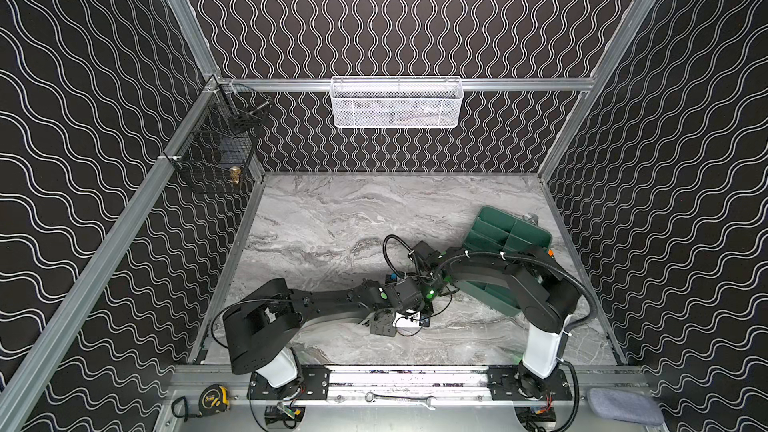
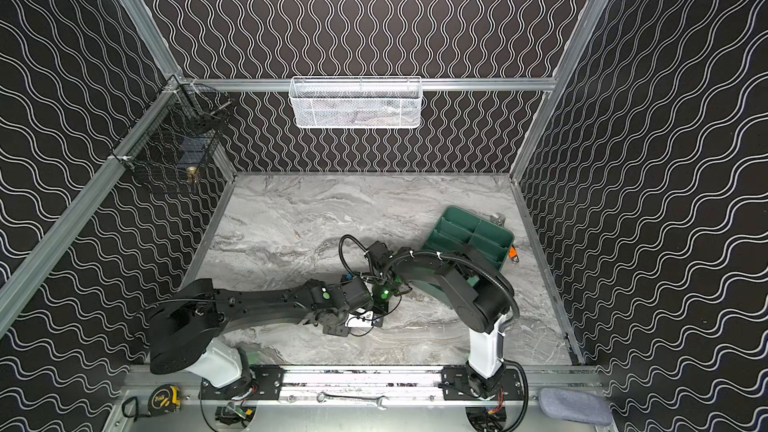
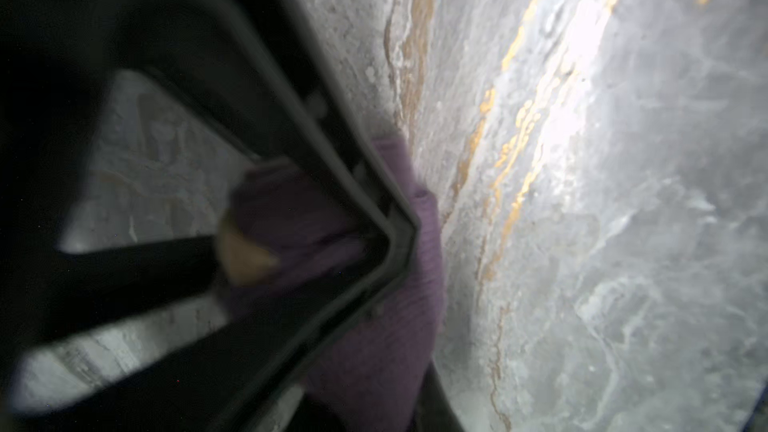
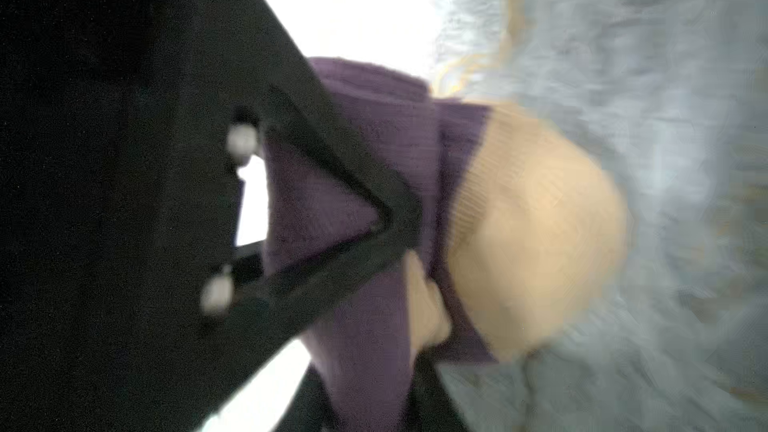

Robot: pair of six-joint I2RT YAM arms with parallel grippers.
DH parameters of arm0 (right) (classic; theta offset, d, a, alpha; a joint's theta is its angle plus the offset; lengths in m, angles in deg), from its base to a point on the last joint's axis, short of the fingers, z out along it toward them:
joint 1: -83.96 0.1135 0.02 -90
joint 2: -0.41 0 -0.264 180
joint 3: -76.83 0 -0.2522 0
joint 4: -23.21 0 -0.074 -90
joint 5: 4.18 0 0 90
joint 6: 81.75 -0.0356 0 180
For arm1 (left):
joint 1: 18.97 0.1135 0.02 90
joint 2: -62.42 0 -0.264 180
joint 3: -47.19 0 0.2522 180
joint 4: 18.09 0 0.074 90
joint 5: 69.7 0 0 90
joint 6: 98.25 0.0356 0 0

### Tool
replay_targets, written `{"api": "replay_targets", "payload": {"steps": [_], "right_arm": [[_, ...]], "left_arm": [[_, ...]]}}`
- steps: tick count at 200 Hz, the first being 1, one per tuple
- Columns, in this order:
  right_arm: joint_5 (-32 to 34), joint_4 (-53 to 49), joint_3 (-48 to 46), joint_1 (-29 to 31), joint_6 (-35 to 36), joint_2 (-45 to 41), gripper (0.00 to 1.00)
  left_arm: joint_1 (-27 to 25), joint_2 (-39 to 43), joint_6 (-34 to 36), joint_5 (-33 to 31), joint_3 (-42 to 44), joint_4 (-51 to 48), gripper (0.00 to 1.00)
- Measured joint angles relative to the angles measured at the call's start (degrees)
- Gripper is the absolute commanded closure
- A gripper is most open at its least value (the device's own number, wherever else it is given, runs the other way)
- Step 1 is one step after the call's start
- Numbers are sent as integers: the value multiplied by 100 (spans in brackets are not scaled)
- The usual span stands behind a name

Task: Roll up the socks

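**Cell contents, left to right**

1. Black wire basket [image 1: 216, 147], hung on the left wall rail, with a small brass piece [image 1: 235, 175] inside.
2. Tape measure [image 1: 214, 398], yellow and black, on the front rail at the left.
3. Left arm [image 1: 324, 299], stretched low from its front base to the middle of the grey marbled worktop [image 1: 332, 222].
4. Left tool [image 3: 419, 309]: in its wrist view a black finger [image 3: 357, 176] lies across the purple sock [image 3: 386, 347], with fabric bunched at the tip. I cannot tell whether it is clenched or merely touching.
5. White mesh basket [image 1: 397, 103], on the back rail at centre.
6. Spanner [image 1: 399, 400], on the front rail at centre.
7. Purple sock: on the worktop at centre, where both tools meet, hidden beneath the arms in both top views. It is doubled in layers, with the peach toe [image 4: 536, 222] exposed.
8. Right tool [image 4: 413, 301]: one finger [image 4: 357, 172] sits over the ribbed purple fabric. The picture is blurred, so I cannot tell whether it grips.
9. Right arm [image 1: 490, 268], bent in from its front base towards centre.
10. Green divided tray [image 1: 511, 234], on the right of the worktop, partly under the right arm.
11. Grey cloth pad [image 1: 623, 405], at the front right corner, off the worktop.
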Motion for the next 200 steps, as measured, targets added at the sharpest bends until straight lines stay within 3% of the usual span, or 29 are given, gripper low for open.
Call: {"api": "replay_targets", "payload": {"steps": [13,38,95,137,165,183,200], "right_arm": [[669,343,-249,-33,-33,-404,43],[2212,605,-776,-138,-234,-1333,30],[4251,1412,-1244,-723,-949,-3604,30],[4242,2068,-1823,-623,-1023,-5477,34],[3880,2374,-2721,219,-256,-6535,30],[3858,2474,-3084,1008,232,-6424,31],[3928,2509,-3169,1624,474,-5556,31]], "left_arm": [[157,-57,-37,210,-37,-2,100],[494,-101,-157,645,-107,-13,100],[1311,-461,-382,1631,-522,-214,100],[2061,-1270,-542,3073,-1237,-997,100],[2308,-1705,-654,4028,-1440,-1228,100],[2398,-1937,-671,4686,-1447,-1316,100],[2452,-2159,-675,5202,-1475,-1449,100]]}}
